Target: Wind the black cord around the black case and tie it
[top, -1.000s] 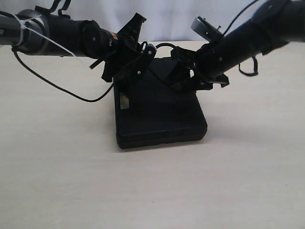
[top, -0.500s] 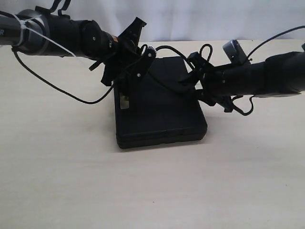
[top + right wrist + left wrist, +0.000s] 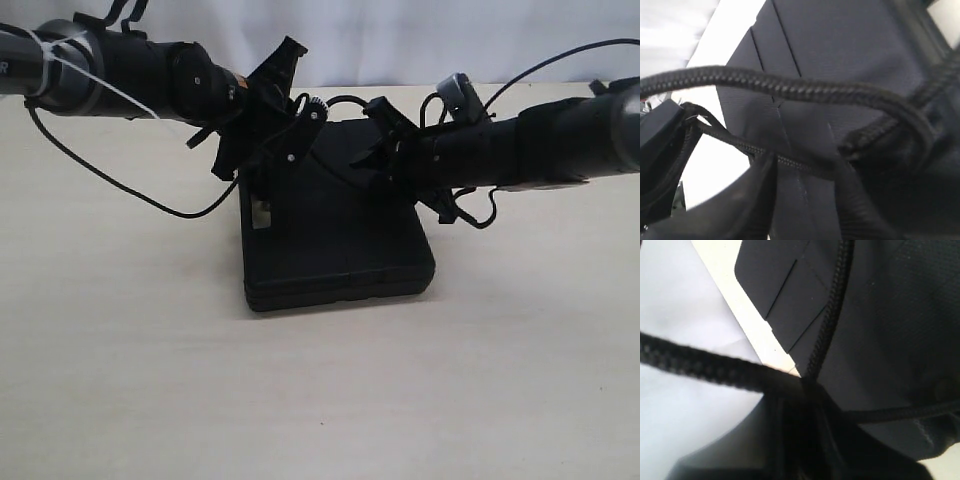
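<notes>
The black case (image 3: 340, 250) lies flat in the middle of the table. My left gripper (image 3: 300, 125) hovers over its far left corner, shut on the black cord (image 3: 345, 97). From there the cord arcs across the far edge toward my right gripper (image 3: 375, 140), which stands open over the case's far right part. In the left wrist view, cord strands (image 3: 700, 362) meet at the shut gripper (image 3: 807, 385) above the case (image 3: 890, 315). In the right wrist view a thick loop of cord (image 3: 790, 87) curves ahead of the gripper (image 3: 807, 165), and a thin strand crosses its fingertips over the case (image 3: 840, 45).
The beige table (image 3: 320, 400) stretches all round the case, with a white wall behind. A thin arm cable (image 3: 120, 185) sags onto the table left of the case. Another cable loop (image 3: 480, 215) hangs under the right arm.
The right arm swung out to the right and low, then came back left over the case's far right part; its jaws have narrowed. The left arm has not moved.
</notes>
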`<state>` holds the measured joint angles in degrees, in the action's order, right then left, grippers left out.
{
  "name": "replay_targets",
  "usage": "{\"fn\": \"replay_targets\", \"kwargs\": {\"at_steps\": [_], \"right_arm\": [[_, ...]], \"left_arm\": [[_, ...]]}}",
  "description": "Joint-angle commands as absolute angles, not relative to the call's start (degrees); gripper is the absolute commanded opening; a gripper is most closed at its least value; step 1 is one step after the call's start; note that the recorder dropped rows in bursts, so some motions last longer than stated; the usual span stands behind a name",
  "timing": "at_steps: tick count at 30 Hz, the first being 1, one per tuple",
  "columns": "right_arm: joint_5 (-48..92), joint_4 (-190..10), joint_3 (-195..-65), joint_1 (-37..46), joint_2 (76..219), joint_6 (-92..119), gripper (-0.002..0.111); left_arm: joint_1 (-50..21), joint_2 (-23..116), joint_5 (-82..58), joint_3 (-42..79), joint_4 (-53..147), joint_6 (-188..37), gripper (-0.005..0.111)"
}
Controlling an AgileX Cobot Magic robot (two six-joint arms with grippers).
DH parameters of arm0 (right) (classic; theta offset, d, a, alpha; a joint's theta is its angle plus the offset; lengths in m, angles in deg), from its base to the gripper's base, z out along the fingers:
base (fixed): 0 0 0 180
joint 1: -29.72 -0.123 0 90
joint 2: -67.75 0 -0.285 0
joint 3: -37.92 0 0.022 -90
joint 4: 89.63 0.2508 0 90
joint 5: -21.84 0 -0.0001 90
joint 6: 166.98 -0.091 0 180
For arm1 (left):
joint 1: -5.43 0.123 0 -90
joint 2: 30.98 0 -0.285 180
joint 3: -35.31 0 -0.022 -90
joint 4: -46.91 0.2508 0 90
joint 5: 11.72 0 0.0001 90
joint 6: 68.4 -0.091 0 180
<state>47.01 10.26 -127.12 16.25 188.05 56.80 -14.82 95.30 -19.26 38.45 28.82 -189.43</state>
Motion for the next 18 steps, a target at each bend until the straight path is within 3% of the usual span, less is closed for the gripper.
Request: {"fn": "replay_targets", "kwargs": {"at_steps": [1, 5, 11, 18], "right_arm": [[44.01, 10.32, -127.97, 16.2, 188.67, 55.7, 0.034], [44.12, 10.32, -127.97, 16.2, 188.67, 56.06, 0.034], [57.16, 10.32, -127.97, 16.2, 187.68, 63.83, 0.034], [55.68, -2.1, -127.97, 19.38, 178.6, 66.71, 0.034]], "left_arm": [[-14.88, 95.34, -19.92, 38.81, 28.18, -191.07, 0.0], [-14.88, 95.34, -19.92, 38.81, 28.18, -191.07, 0.0], [-14.88, 95.34, -19.92, 38.81, 28.18, -191.07, 0.0], [-14.88, 95.34, -19.92, 38.81, 28.18, -191.07, 0.0]]}}
